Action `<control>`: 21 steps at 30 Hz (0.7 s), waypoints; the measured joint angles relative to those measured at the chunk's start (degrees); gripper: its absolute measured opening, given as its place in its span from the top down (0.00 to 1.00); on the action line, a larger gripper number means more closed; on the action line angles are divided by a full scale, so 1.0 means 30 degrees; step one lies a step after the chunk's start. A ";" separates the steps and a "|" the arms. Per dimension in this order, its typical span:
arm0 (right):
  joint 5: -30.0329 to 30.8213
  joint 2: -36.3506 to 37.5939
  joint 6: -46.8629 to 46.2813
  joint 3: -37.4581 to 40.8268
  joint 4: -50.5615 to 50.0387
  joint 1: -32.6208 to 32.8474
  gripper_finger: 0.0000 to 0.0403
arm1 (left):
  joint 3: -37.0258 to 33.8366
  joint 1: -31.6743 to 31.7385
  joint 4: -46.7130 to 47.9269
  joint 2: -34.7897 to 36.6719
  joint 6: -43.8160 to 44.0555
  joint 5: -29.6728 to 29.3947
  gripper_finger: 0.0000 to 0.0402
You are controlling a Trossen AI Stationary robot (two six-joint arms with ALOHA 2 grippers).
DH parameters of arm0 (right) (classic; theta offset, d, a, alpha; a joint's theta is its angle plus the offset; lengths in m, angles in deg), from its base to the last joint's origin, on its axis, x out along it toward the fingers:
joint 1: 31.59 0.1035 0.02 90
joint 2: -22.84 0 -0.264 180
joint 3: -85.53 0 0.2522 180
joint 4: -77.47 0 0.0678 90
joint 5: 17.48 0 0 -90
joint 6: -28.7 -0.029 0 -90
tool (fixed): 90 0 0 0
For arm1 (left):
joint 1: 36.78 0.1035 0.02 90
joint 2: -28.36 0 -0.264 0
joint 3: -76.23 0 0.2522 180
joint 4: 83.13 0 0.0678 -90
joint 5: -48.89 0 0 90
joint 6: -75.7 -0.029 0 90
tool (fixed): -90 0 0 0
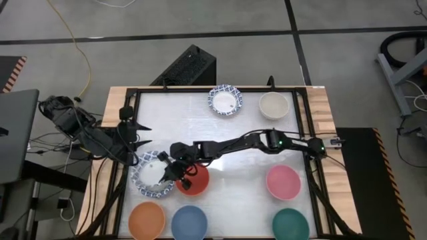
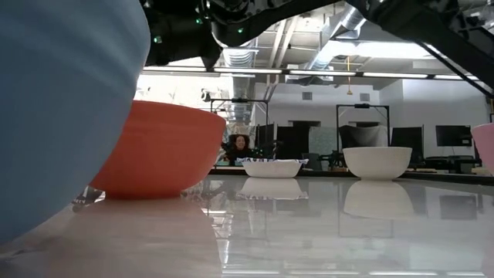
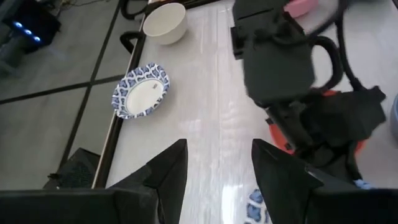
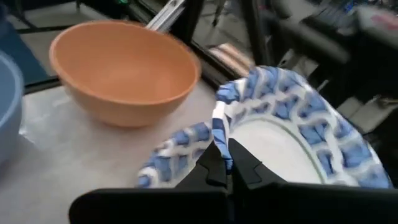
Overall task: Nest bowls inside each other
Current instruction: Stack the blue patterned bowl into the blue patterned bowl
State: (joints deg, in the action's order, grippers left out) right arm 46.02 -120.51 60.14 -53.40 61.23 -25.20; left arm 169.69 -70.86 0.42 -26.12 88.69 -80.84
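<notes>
Right gripper [image 4: 225,163], reaching to the table's front-left area, pinches the rim of a blue-patterned bowl [image 1: 151,175] beside the red bowl [image 1: 194,181], left gripper [image 3: 214,165] spread and empty nearby; likely the pick-up step, next calling for a lift and centring over another bowl.

Robotics lab in an open industrial office space

Glossy white table [image 1: 220,133] framed by black rails on a grey tiled floor, cables [image 1: 77,60] trailing beside it; exposed ceiling ducts [image 2: 340,27] and strip lights overhead; rows of dark monitors [image 2: 409,137] behind; a seated person [image 2: 239,147] at a distant desk.
</notes>
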 joint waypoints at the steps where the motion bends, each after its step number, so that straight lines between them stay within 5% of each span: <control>1: -0.0014 -0.0106 -0.0062 -0.0166 -0.0296 0.0023 0.98 | 0.0000 0.0000 0.0004 0.0002 0.0002 0.0000 0.58; 10: -0.0750 -0.0156 -0.0983 -0.0261 -0.1351 -0.0055 0.90 | 0.0000 0.0000 0.0059 0.0007 0.0051 0.0022 0.58; 21: -0.1384 -0.0094 -0.1186 -0.0261 -0.1532 0.0407 0.66 | -0.0015 0.0000 0.0062 0.0000 0.0051 0.0022 0.58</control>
State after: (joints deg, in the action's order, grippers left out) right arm 41.87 -120.80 56.58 -54.18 56.64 -23.98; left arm 169.65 -70.86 0.61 -26.12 88.85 -80.77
